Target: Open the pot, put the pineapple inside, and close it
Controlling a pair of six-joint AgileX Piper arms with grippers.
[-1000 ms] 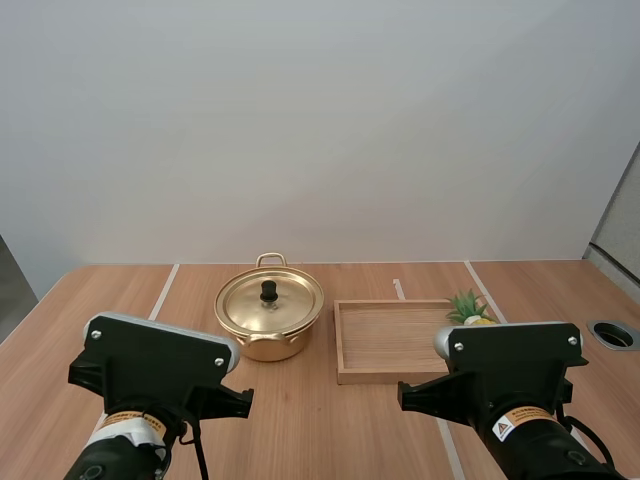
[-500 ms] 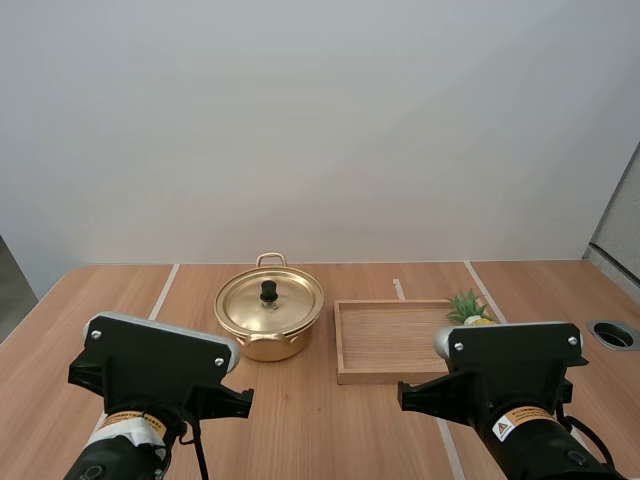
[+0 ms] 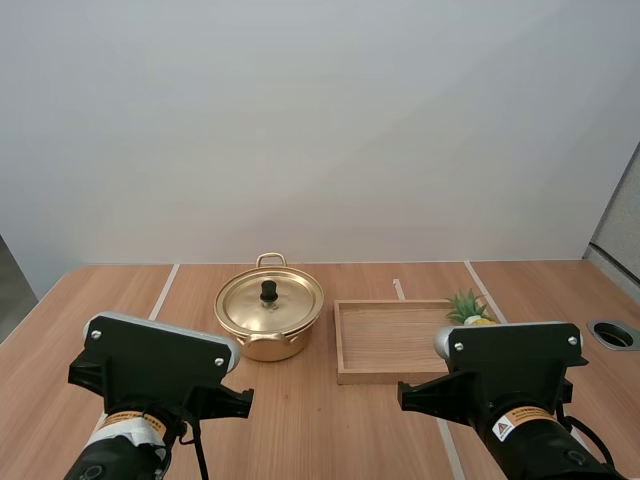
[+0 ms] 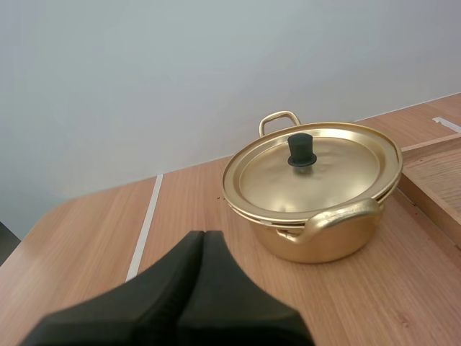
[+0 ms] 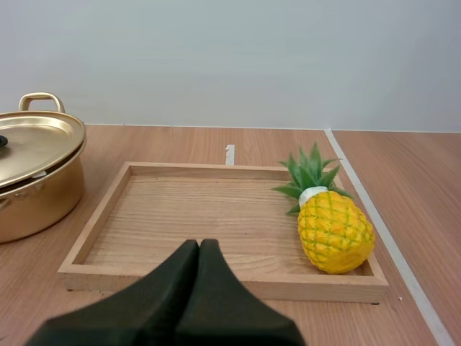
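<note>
The left gripper (image 4: 202, 235) has its two black fingers pressed flat together into one dull wedge, holding nothing, low over the table (image 3: 320, 425) short of the pot (image 4: 320, 231). The right gripper (image 5: 199, 244) is closed the same way on nothing, its tip just short of the near rim of the tray (image 5: 92, 232). The pot is round, shiny brass-coloured metal with two loop handles. Its shallow domed lid (image 4: 324, 180) sits on it, topped by a small black knob (image 4: 301, 150), so what is inside is hidden. It stands just beside the tray's left edge, with a narrow gap between them. The tray is a shallow rectangle of pale grained wood with a low rim. The pineapple (image 5: 334, 231) lies on its side in the tray's near right corner against the right rim. Its body is a glossy yellow oval scored in a diamond pattern, and its spiky green crown points toward the far edge. From the high view, the right arm (image 3: 510, 375) covers most of the fruit, and only the leaves and a sliver of yellow clear it. The table is smooth light-brown wood grain crossed by thin white lines, with a round hole (image 3: 612, 334) near its right edge. A plain pale wall (image 3: 320, 130) rises behind it.
</note>
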